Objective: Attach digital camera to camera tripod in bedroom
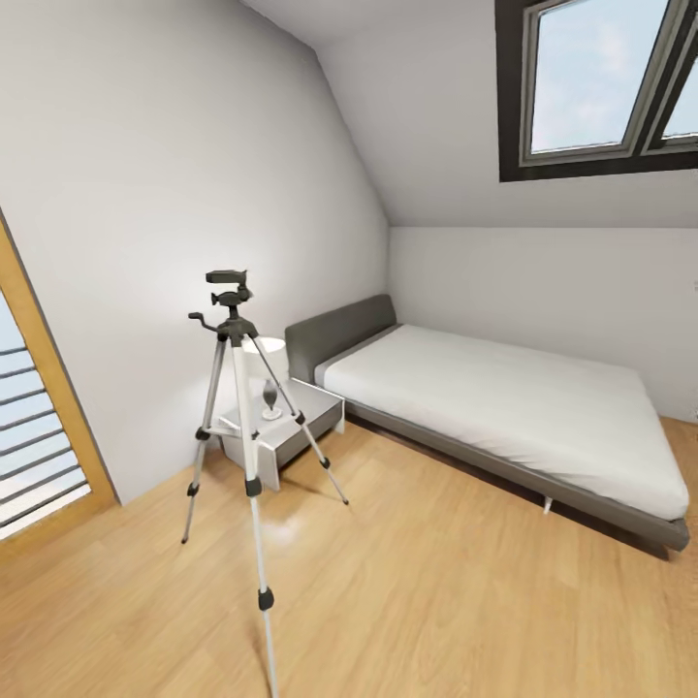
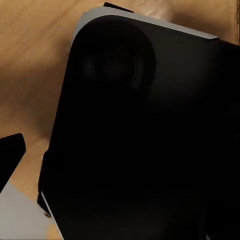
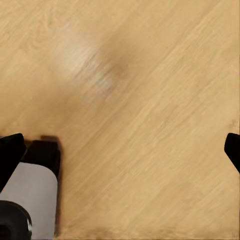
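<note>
The camera tripod [image 1: 236, 388] stands on the wood floor at the left of the head view, its three silver legs spread. Its black head and pan handle [image 1: 228, 291] carry nothing. In the left wrist view the digital camera [image 2: 130, 130] looms very close as a black body with a round lens bulge. My left gripper [image 2: 120, 150] is open, not shut on it. One fingertip [image 2: 11, 152] shows beside it and the other is hidden behind it. My right gripper [image 3: 120, 147] hangs open over bare floor, with nothing between its fingers.
A low grey bed [image 1: 504, 407] fills the right half of the room. A grey nightstand [image 1: 291, 431] with a small lamp [image 1: 269, 388] stands just behind the tripod. A wood-framed window [image 1: 29, 436] is at the left, and open plank floor [image 1: 436, 601] lies ahead.
</note>
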{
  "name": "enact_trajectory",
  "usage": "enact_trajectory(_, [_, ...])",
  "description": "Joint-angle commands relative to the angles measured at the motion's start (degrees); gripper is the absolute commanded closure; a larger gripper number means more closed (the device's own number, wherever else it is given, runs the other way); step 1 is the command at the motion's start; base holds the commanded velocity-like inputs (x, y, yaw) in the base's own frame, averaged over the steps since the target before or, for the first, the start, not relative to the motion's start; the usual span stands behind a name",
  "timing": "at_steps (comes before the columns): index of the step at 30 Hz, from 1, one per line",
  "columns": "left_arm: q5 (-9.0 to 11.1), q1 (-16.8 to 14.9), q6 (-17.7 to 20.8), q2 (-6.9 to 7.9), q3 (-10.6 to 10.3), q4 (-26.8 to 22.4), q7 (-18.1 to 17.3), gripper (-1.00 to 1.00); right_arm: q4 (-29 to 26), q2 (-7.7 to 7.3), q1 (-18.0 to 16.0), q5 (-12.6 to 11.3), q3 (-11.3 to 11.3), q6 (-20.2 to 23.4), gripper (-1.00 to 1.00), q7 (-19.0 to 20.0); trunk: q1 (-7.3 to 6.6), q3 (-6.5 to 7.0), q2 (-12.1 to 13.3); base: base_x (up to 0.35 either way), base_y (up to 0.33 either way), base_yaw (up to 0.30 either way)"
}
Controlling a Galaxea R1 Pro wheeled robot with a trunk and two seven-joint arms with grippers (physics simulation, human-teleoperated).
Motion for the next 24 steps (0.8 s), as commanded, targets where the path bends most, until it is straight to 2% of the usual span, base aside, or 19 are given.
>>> enact_trajectory(1, [0.26,0.03,-0.09,-0.01,0.07,-0.08,0.0,-1.0,0.17,-0.02,2.0,-0.58,0.44,-1.02,-1.0,0.21,0.0,-0.04,-0.02,0.0,-0.272,0.0])
enact_trajectory(7, [0.26,0.03,-0.09,-0.01,0.13,-0.08,0.0,-1.0,0.57,0.08,10.79,-0.79,0.35,-8.32,-1.0,-0.12,0.0,-0.04,-0.02,0.0,-0.261,-0.002])
enact_trajectory(10, [0.26,0.03,-0.09,-0.01,0.14,-0.08,0.0,-1.0,0.65,0.3,12.72,-1.56,0.01,-10.92,-1.0,-0.41,0.0,-0.03,-0.02,0.0,-0.136,-0.101])
enact_trajectory(13, [0.26,0.03,-0.09,-0.01,0.16,-0.08,0.0,-1.0,0.68,0.5,13.39,-3.08,-0.17,-12.12,-1.0,-0.58,0.0,0.0,-0.02,0.0,-0.063,-0.196])
enact_trajectory(14, [0.26,0.03,-0.09,-0.01,0.17,-0.08,0.0,-1.0,0.69,0.61,13.72,-4.59,-0.21,-12.82,-1.0,-0.64,0.0,0.02,-0.02,0.0,-0.032,-0.239])
enact_trajectory(20, [0.26,0.03,-0.09,-0.03,0.19,-0.08,0.0,-1.0,0.7,0.8,14.57,-9.56,-0.33,-14.59,-1.0,-0.8,0.0,0.13,-0.02,0.0,-0.015,-0.261])
enact_trajectory(24, [0.26,0.03,-0.09,-0.06,0.19,-0.08,0.0,-1.0,0.7,0.83,14.74,-10.7,-0.35,-14.98,-1.0,-0.88,0.0,0.21,-0.02,0.0,-0.004,-0.277])
